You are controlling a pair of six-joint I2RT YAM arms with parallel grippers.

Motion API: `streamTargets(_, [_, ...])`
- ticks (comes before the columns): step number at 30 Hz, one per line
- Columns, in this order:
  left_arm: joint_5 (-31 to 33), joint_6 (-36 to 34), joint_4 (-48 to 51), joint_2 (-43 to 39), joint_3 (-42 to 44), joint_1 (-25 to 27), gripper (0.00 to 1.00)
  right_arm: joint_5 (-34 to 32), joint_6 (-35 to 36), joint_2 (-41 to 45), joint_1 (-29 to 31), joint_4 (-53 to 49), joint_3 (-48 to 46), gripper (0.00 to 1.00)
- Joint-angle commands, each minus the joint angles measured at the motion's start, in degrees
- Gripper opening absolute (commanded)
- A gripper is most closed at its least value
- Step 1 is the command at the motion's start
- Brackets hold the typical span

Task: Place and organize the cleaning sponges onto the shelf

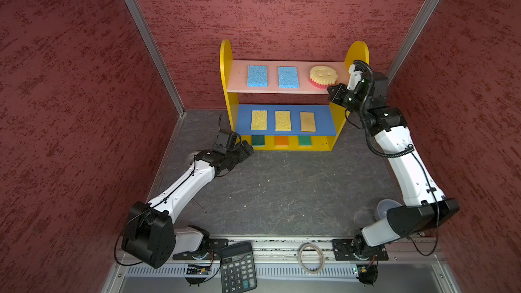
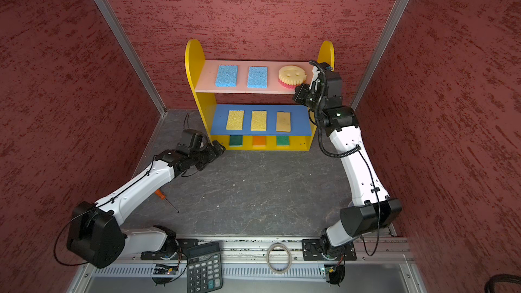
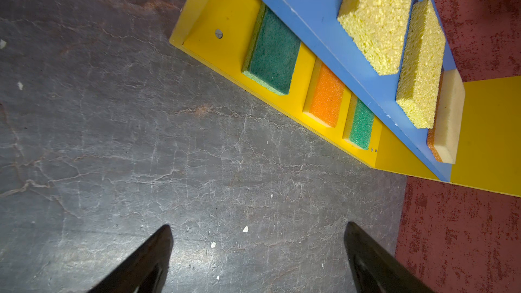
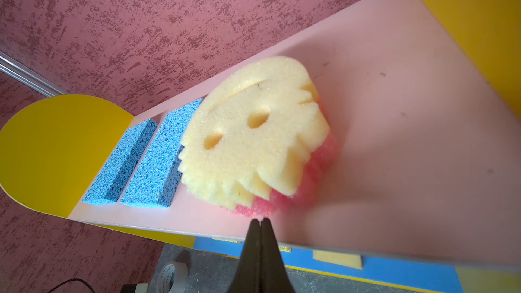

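Dark cracked-slate tabletop (image 1: 282, 193), red textured walls (image 1: 70, 80). The calculator (image 1: 238, 267) brand is too small to read. All nine are on the shelf (image 1: 225, 60):
- **Pink board:** two blue sponges (image 1: 257, 75) plus the smiley sponge (image 1: 322, 76).
- **Blue board:** three yellow sponges (image 1: 259, 120).
- **Bottom:** two green-topped sponges (image 1: 258, 140) and one orange-topped sponge (image 1: 281, 140).

The left gripper (image 3: 258, 249) gapes wide and is empty. The right gripper (image 4: 260, 221) is pinched together right at the smiley's pink edge.

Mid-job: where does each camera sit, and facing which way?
Top views: high at the front, looking down at the shelf; left arm and right arm show.
Left wrist: low over the tabletop, facing the shelf's lower tiers; the open left gripper shows.
Right wrist: at the pink top board, facing the smiley sponge; the shut right gripper shows.
Shared: smiley sponge, both top views and right wrist.
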State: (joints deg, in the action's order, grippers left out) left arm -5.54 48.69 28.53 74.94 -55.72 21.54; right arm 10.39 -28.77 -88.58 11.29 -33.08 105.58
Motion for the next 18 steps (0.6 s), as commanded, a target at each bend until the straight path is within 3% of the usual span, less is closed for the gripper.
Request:
streamTargets(1, [0.3,-0.1,0.0,-0.5,-1.4,0.2,0.95,1.2,-0.7,-0.9,-0.4,2.1,3.0,0.0])
streamTargets(9, [0.4,0.0,0.1,-0.5,-1.4,0.2,0.95,1.2,-0.1,-2.3,-0.7,0.4,5.0,0.0])
streamTargets(18, [1.2,-0.7,0.5,-1.3,-2.0,0.1,0.95,1.8,0.6,2.8,-0.8,1.5,-0.4,0.0])
